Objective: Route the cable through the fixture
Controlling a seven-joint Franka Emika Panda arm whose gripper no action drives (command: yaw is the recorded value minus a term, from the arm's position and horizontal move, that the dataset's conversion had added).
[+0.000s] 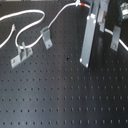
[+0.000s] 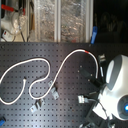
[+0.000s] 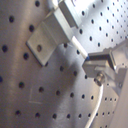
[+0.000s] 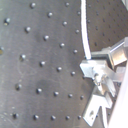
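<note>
Second exterior view gives you the layout: the cable, white with a short red band, snakes over the black perforated breadboard; take the red band as the landmark; one run drops from it toward the arm, the other sweeps away from it in S-curves past two small metal brackets near the far loops; my read is that the brackets are bolted down as routing guides, so the slack is laid loose near them on purpose.

In the first exterior view the gripper hangs just beside the red band, over the board; you can't tell from there how wide it is.

In both wrist views the cable runs right up to a small metal clamp with a screw; the fingers look closed around the cord, but blur makes that a judgement, so I can't say for sure; if so, holding near the band leaves the cable running on past the grip to another bracket.

Clear plastic bins sit on the shelf beyond the red band; contents too blurred to name.
</note>
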